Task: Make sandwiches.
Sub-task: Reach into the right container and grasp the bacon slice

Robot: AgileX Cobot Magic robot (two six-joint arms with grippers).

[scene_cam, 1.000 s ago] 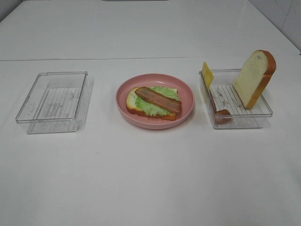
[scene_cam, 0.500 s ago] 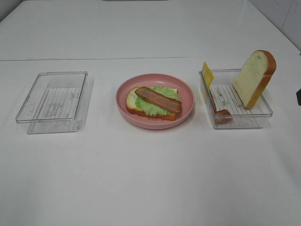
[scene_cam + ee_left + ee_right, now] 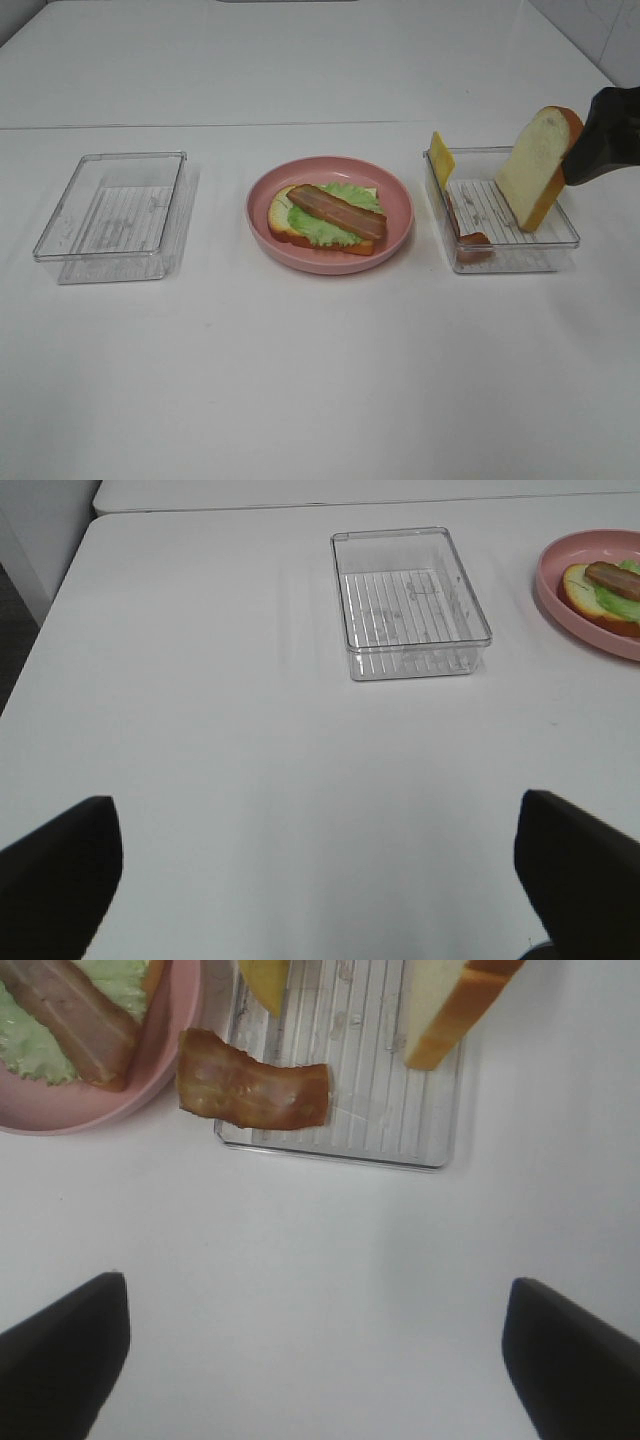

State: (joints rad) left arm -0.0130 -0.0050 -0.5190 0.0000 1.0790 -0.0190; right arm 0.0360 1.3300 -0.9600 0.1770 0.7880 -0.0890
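You have nothing to read here: no words, labels, brands, numbers or signs show in any view.
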